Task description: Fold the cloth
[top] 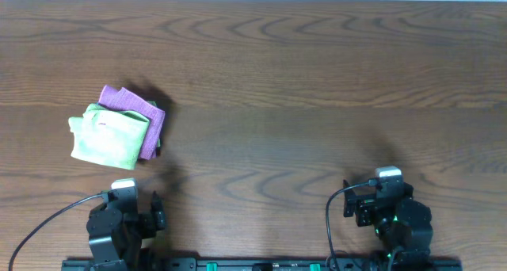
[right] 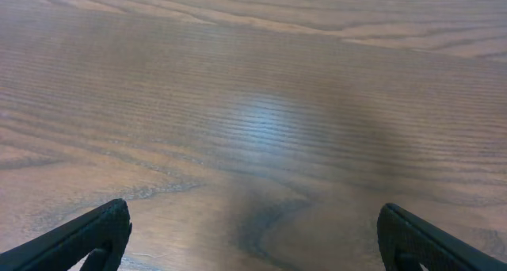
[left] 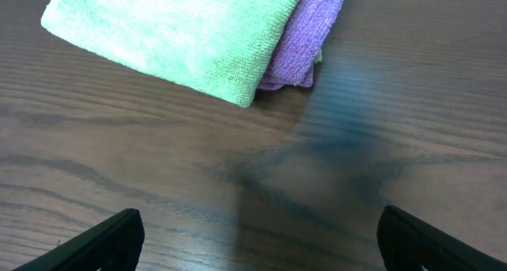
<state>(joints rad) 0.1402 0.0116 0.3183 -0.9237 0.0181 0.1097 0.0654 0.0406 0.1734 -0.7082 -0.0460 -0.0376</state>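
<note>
Overhead: lime-green ribbed cloth, soft folded rectangle, overlapping fuzzy purple bundle on wood-grain table. Left gripper, right gripper: jaws wide apart, empty.

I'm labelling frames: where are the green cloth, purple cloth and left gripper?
green cloth (top: 111, 136), overhead view, middle of its top face.
purple cloth (left: 313, 33), left wrist view, its exposed top.
left gripper (left: 260, 217), left wrist view, midway between fingertips.

purple cloth lies mostly hidden, seemingly under the green cloth.
</note>
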